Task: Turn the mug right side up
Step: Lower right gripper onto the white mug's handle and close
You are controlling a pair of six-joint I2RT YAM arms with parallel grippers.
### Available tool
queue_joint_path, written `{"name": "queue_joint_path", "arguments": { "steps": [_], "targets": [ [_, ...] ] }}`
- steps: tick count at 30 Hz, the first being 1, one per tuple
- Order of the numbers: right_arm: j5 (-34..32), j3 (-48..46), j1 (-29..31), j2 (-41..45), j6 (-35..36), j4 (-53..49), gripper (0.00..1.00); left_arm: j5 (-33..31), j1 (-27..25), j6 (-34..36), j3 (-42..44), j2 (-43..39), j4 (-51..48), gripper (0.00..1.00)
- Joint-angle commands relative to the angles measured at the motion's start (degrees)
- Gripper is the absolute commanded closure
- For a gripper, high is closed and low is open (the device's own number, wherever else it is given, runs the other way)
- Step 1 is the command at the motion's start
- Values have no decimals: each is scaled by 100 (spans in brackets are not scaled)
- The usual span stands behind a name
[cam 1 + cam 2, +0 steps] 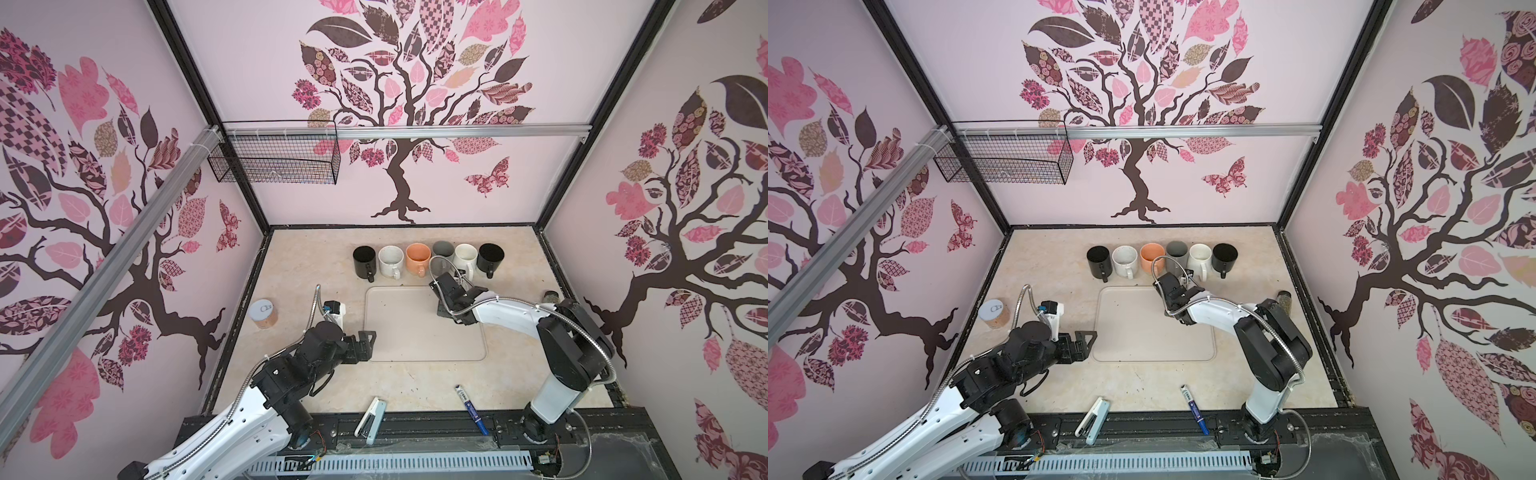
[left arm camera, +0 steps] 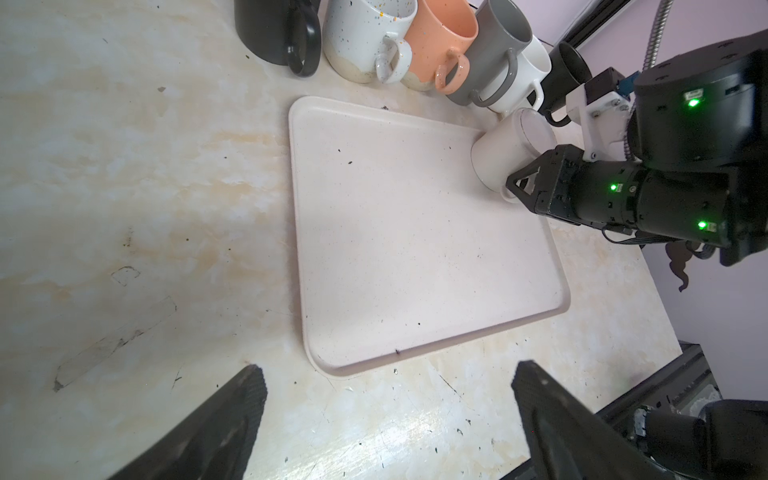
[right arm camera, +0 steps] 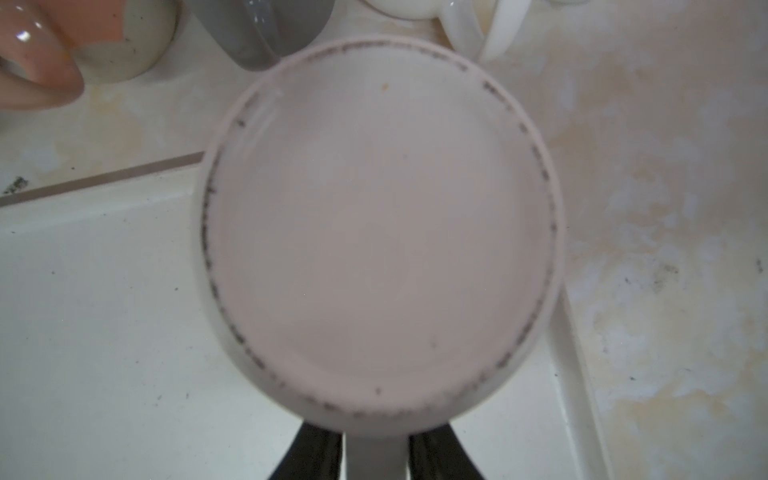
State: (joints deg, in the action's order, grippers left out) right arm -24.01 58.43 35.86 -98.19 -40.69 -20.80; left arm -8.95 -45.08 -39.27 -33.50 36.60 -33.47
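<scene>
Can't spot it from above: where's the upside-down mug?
In the left wrist view, the mug is at the tray's far right corner, in the right gripper, near the grey mug.

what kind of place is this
Probably a robot test booth rather than a kitchen: tree-print panel walls box in a tabletop, two robot arms are mounted along its front edge, and six mugs line the back.

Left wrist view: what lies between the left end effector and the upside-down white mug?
A strip of tabletop, then the bare beige tray, between left end effector and mug; the left wrist view shows it.
</scene>
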Motion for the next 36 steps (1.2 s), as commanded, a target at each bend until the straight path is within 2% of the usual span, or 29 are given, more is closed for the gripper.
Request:
{"name": "queue_joint_path", "arguments": {
  "steps": [1,28,36],
  "targets": [
    [-78,6,-30,108,182,-54,68,-81,17,-20,182,-4,141,4],
    [-60,-95,-39,521,379,79,70,-6,16,-65,291,19,253,4],
    [-82,-124,-40,459,368,230,78,-10,17,-63,282,61,276,4]
  ]
}}
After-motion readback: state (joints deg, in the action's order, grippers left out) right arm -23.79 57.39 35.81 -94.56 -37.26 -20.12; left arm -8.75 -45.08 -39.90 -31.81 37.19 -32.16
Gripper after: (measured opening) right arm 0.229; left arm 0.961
